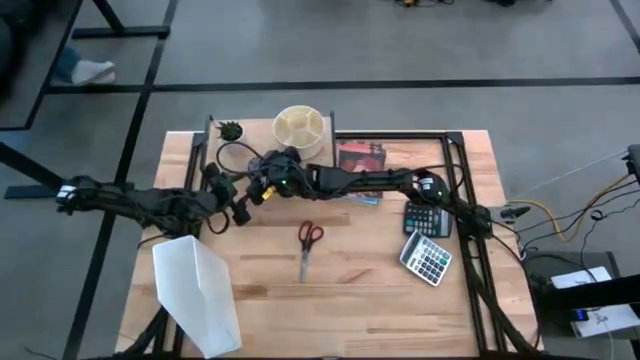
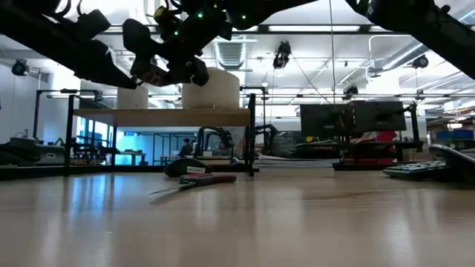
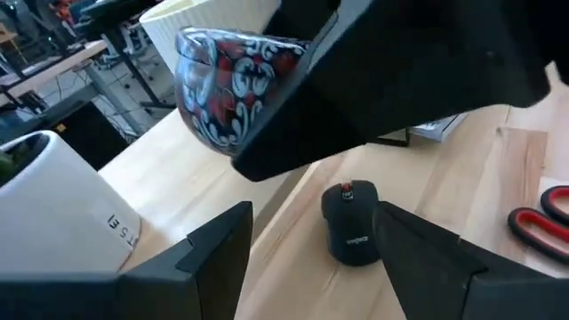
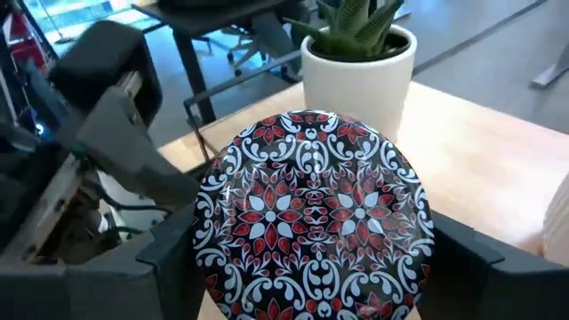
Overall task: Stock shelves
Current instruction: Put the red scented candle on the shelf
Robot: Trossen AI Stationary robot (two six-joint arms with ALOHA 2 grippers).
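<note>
The right gripper (image 4: pixel 311 258) holds a round tin with a red, white and black floral pattern (image 4: pixel 313 213), its two dark fingers (image 4: pixel 169 244) pinching the tin's sides. In the high view this gripper (image 1: pixel 268 185) hangs over the back left part of the light-wood tabletop (image 1: pixel 350 290), just above the small riser shelf with a light-wood top board and thin black legs (image 2: pixel 159 117), which stands near the table's back edge, left of centre.

On the shelf board sit a white plant pot with a spiky green plant (image 4: pixel 358 44) toward its left end and a cream, ribbed, round container with inner dividers (image 1: pixel 302 127) toward its right end.

The left gripper (image 1: pixel 238 203) hovers just beside the right one, on the side toward the table's left edge, fingers (image 3: pixel 218 258) spread apart and empty. Below it on the tabletop lies a black computer mouse (image 3: pixel 350 222).

Red-handled scissors (image 1: pixel 308 242) lie near the table's centre. A white angled file holder (image 1: pixel 197 292) stands at the front left corner. Two calculators (image 1: pixel 428 248) lie toward the right edge, and a red-covered book (image 1: pixel 360 157) lies near the back edge.
</note>
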